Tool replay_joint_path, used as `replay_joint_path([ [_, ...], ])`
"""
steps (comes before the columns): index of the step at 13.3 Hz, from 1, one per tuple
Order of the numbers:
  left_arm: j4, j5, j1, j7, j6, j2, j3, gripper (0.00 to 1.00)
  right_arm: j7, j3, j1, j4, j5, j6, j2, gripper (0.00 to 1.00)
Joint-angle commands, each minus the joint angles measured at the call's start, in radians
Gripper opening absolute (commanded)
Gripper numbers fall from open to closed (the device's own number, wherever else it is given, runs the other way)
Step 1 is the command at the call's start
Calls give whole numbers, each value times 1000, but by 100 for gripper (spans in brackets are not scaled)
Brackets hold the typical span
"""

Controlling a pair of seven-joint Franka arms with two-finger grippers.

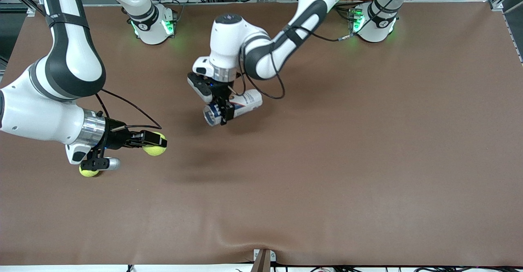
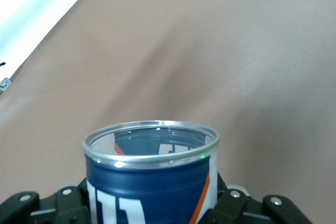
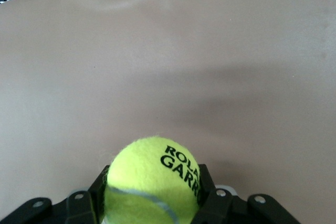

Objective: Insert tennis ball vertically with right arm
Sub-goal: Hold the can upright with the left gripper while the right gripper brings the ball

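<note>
I see the table (image 1: pixel 327 174) covered edge to edge by a brown mat, slightly rippled near its front-camera edge.

Right arm (image 1: pixel 61 72): comes from its base along the top of the front view and bends down toward its own end of the table. Its wrist points mostly down, fingers tilted toward the table's middle.

Left arm (image 1: pixel 286 35): reaches from its base in toward the middle of the table, wrist pointing down.

Can (image 1: pixel 233 108): a blue and white tennis ball tube with an orange stripe and a silver rim. I see it clamped in the left gripper (image 1: pixel 224 110), raised over the mat near the table's middle and tilted, its open mouth toward the front camera. In the left wrist view the can (image 2: pixel 152 182) sits between the two fingers, mouth open; I can look into the blue interior past the rim.

Right gripper (image 1: pixel 157 141): clenched on a tennis ball (image 1: pixel 154 149), yellow-green, held well above the mat toward the right arm's end. In the right wrist view the ball (image 3: pixel 152 184) fills the gap between the fingers and black lettering reads "ROLA / GARR". The held ball and the can are well apart.

Second tennis ball (image 1: pixel 89 171): rests on the mat under the right wrist, partly hidden by the wrist camera housing, nearer the front camera than the held ball.
</note>
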Motion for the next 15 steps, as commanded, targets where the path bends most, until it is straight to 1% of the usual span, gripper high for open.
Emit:
replay_joint_path([
  [1, -13, 119, -50, -209, 16, -8, 18, 77, -13, 10, -9, -3, -14, -4, -9, 22],
  [4, -16, 315, -96, -508, 6, -8, 18, 78, -13, 8, 0, 0, -23, -4, -10, 22],
  [6, -25, 418, -104, -642, 5, -5, 18, 78, -11, 10, 4, 2, -48, -3, -10, 22],
  [8, -25, 496, -115, -736, 2, 0, 18, 78, -11, 10, 4, 2, -48, -3, -10, 22],
  [10, -25, 570, -124, -811, -36, 1, 18, 78, -11, 10, 4, 2, -48, -3, -10, 22],
  [12, -25, 658, -132, -915, -46, 9, 18, 78, -11, 10, 4, 2, -48, -3, -10, 22],
  [15, -25, 764, -147, -1043, -109, 21, 18, 78, -11, 10, 4, 2, -48, -4, -10, 22],
])
